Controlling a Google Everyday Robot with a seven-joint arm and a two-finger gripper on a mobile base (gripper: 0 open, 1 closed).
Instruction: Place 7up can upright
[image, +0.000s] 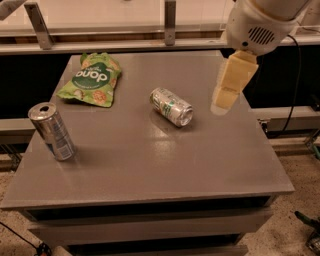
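Note:
The 7up can (171, 106) is a short silver can with green and white markings. It lies on its side near the middle of the grey table (150, 165), its top end facing the front right. My gripper (223, 105) hangs from the white arm at the upper right, above the table's right part, to the right of the can and apart from it. It holds nothing.
A taller slim silver can with a blue-white label (52, 131) stands upright at the table's left edge. A green snack bag (91, 79) lies flat at the back left. A railing with metal posts (170, 22) runs behind the table.

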